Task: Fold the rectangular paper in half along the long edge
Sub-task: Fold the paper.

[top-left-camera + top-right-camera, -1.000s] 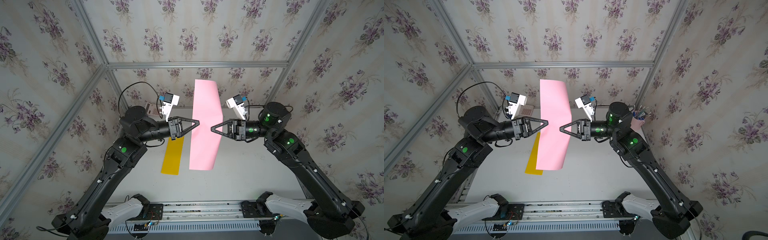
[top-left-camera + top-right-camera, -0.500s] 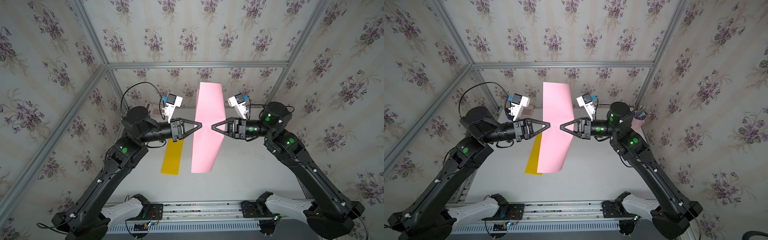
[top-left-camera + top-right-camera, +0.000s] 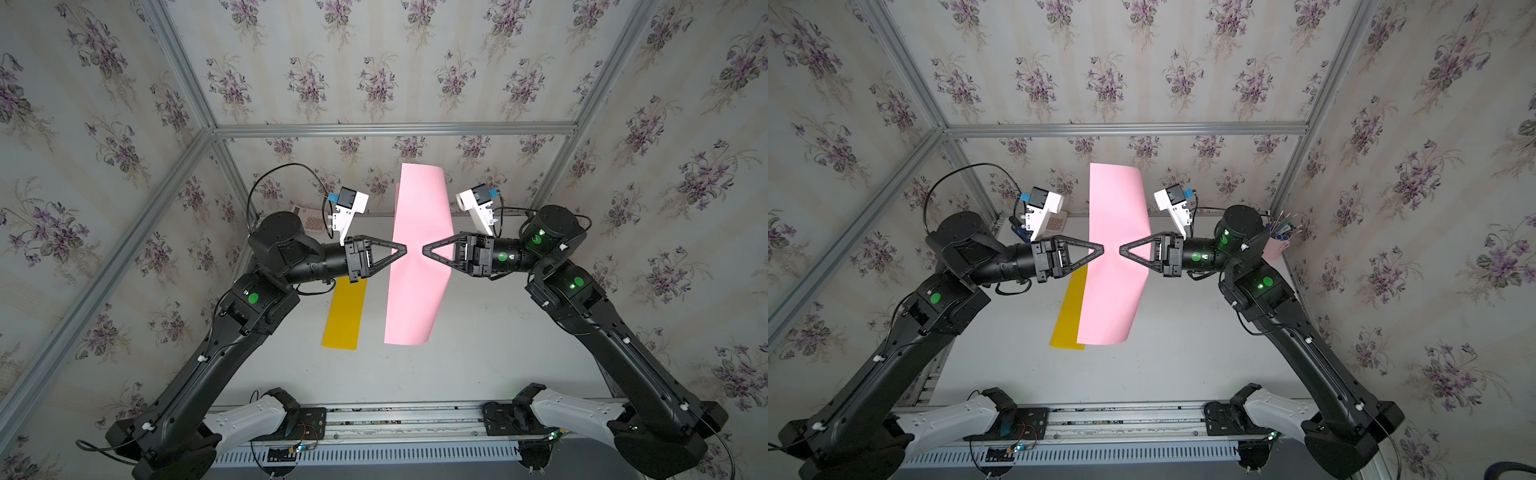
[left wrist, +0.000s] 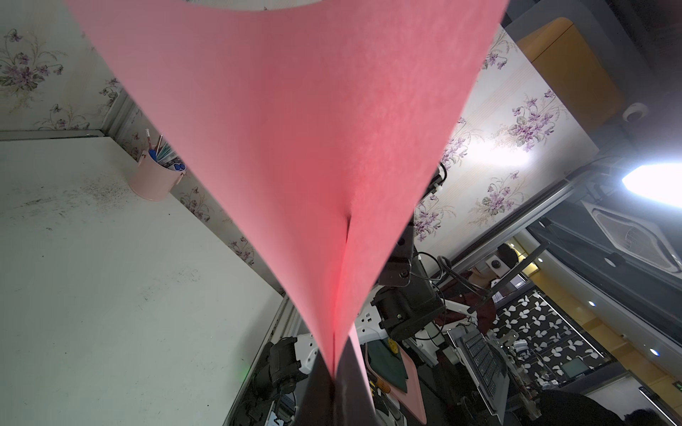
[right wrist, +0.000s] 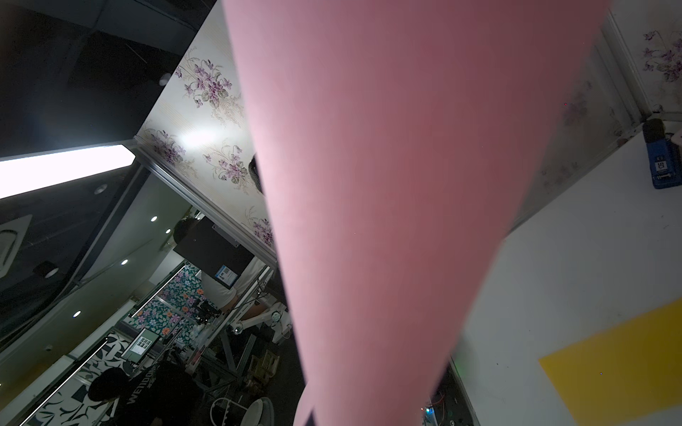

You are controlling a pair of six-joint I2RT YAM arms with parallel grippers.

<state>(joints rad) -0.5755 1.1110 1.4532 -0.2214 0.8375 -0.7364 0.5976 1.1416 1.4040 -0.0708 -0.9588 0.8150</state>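
Robot lab booth: aluminium frame (image 3: 395, 129), wallpapered panels (image 3: 374, 62), white table (image 3: 478, 353), monitor (image 5: 142, 345) beyond.

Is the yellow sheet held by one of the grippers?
No, the yellow sheet lies flat on the white table; only the pink paper is lifted.

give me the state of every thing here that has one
pink paper, off the table, pinched at mid-length from both sides, creased at the pinch
left gripper, shut on pink paper
right gripper, shut on pink paper
yellow paper, flat on the table, untouched
pen cup, upright in the back corner, pens inside
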